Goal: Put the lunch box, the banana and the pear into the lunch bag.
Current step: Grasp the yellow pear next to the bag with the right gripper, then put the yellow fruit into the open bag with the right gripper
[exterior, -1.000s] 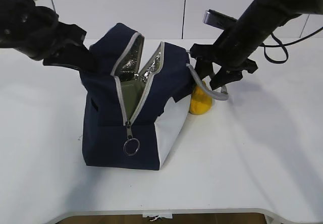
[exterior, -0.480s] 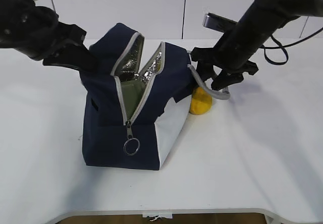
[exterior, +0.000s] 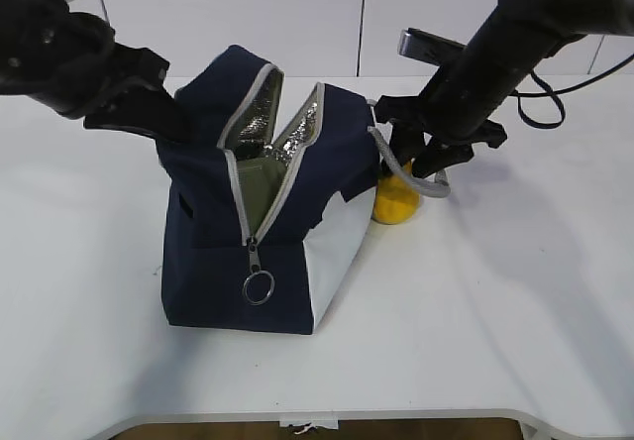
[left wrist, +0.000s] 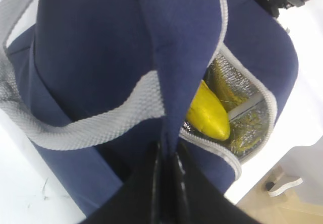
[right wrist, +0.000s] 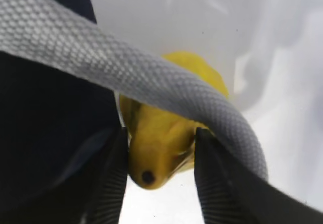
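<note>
The navy lunch bag [exterior: 213, 262] stands mid-table with its zipper open. The sage-green lid of the lunch box [exterior: 260, 187] shows inside it. The banana [left wrist: 207, 115] lies in the bag against the silver lining. My left gripper [left wrist: 166, 156] is shut on a fold of the bag's navy fabric at its far left top and holds the mouth open. The pear [exterior: 393, 200] rests on the table against the bag's right side. My right gripper [right wrist: 160, 181] has come down under the grey handle [right wrist: 126, 72], and its fingers [right wrist: 108, 183] press both sides of the pear [right wrist: 156, 148].
The bag's grey handle [exterior: 408, 177] loops over the pear and lies across my right gripper. The ring pull [exterior: 259, 288] hangs at the bag's front. The white table [exterior: 495, 311] runs to a front edge close below the bag.
My right gripper has shifted slightly left and down onto the pear. The left arm and the bag have not moved.
</note>
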### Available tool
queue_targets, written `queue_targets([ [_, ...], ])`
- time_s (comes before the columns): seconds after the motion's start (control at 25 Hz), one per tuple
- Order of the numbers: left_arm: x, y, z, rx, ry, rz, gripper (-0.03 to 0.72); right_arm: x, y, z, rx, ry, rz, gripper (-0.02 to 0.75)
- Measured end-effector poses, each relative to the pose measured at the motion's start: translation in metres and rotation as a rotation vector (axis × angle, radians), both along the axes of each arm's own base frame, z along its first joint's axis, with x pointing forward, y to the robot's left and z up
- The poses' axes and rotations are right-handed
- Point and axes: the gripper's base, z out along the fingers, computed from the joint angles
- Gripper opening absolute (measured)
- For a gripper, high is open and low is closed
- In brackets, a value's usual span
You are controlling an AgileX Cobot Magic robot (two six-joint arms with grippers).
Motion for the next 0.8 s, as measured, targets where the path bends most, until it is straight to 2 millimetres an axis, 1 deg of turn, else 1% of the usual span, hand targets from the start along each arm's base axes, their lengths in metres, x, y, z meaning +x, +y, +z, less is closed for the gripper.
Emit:
queue_targets([
  [0.12,0.0,0.0,0.0,0.0,0.0,0.0,-0.003,0.0,0.0,0.0,0.0,0.0,0.0,0.295],
  [0.24,0.0,0.0,0.0,0.0,0.0,0.0,-0.003,0.0,0.0,0.003,-0.004,0.009,0.012,0.272],
  [0.32,0.0,0.0,0.0,0.0,0.0,0.0,-0.003,0.0,0.0,0.007,-0.004,0.016,0.025,0.267],
  [0.48,0.0,0.0,0.0,0.0,0.0,0.0,-0.003,0.003,0.001,0.023,-0.009,0.005,0.057,0.265],
  [0.8,0.0,0.0,0.0,0.002,-0.001,-0.001,-0.003,0.003,0.0,0.044,-0.043,0.008,0.108,0.264],
])
